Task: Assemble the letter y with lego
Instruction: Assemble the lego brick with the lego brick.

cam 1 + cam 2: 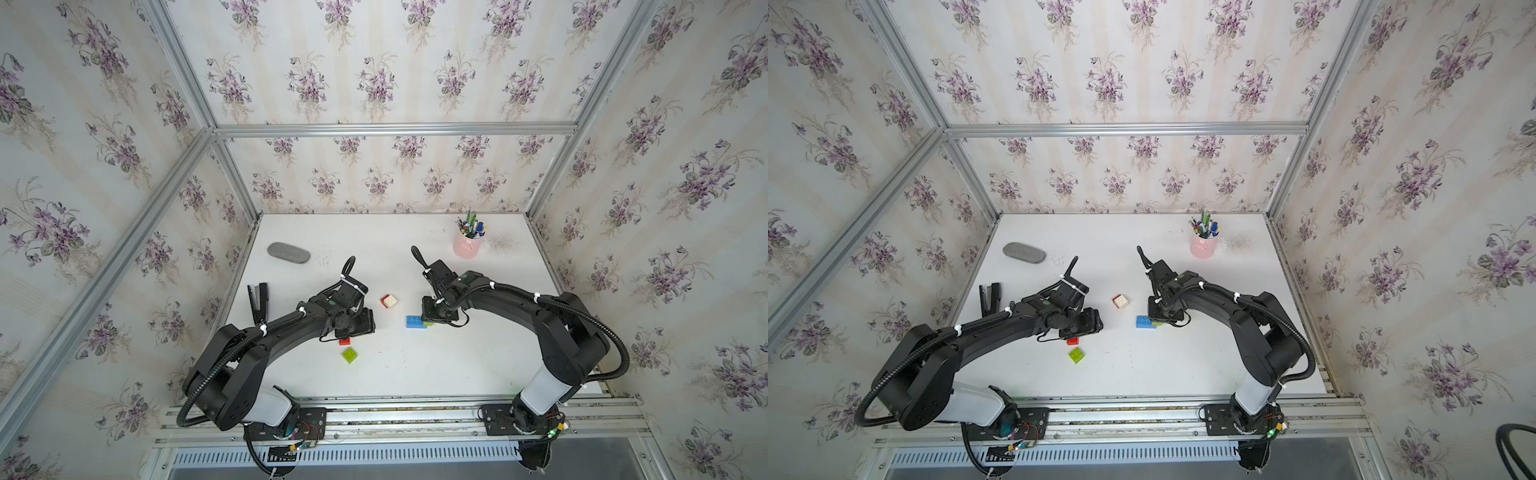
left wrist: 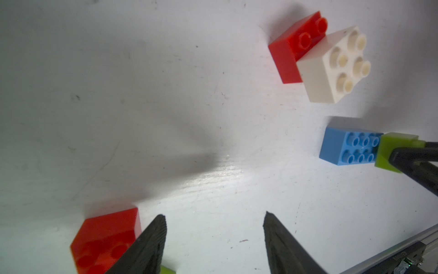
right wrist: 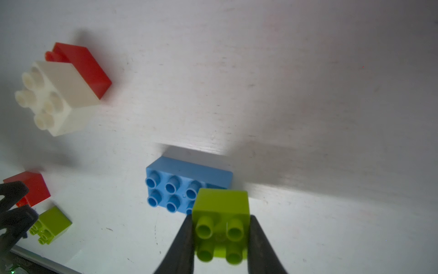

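White tabletop (image 1: 415, 374) carries the lego: right gripper (image 3: 221, 219) clamps a lime-green brick (image 3: 221, 204) by its flat sides at the right end of the blue brick (image 3: 184, 173). Left gripper (image 2: 214, 214) gapes empty beside a red brick (image 2: 106, 232). Likely light, rigid, slick plastic.

I count two red bricks (image 3: 90, 71), two lime-green bricks (image 3: 220, 204), one white brick (image 3: 68, 95) and one blue brick (image 3: 187, 170), six in all. Also one pink pen cup (image 1: 466, 248), one grey case (image 1: 288, 252), one stapler (image 1: 258, 305).
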You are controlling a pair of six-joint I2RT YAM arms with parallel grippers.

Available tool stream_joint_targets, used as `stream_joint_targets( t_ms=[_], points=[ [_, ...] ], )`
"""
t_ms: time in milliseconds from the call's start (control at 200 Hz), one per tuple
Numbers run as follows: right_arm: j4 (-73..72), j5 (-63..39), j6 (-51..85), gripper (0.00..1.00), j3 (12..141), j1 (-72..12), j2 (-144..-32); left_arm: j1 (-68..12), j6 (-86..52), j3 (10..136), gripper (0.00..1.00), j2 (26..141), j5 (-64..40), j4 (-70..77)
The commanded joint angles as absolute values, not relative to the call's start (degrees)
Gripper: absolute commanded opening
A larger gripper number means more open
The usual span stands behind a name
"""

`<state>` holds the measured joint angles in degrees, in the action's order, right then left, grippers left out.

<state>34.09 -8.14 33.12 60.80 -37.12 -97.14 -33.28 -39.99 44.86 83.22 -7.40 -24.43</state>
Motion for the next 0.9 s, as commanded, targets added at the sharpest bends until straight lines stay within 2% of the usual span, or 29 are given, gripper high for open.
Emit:
stream_joint_targets(
  t_ms=[0,210,410,899],
  points=[
    [33.92,-7.35,34.63,0.19,60.65,-37.25,-97.9,-33.22,-40.16,44.75,0.67,83.29,-7.21,-23.66],
    [35.23,-4.67,34.63,0.17,61.68,-38.29,-99.42,-33.22,-40.2,44.65,0.67,83.33,-7.03,-23.55],
    [40.2,2.47,33.49,0.15,65.12,-41.72,-103.64,-33.18,-40.46,44.06,0.67,83.06,-6.84,-23.47],
    [39.44,2.2,33.16,0.13,63.64,-42.89,-105.92,-33.09,-41.05,43.25,0.67,81.82,-6.16,-23.49]
  ],
)
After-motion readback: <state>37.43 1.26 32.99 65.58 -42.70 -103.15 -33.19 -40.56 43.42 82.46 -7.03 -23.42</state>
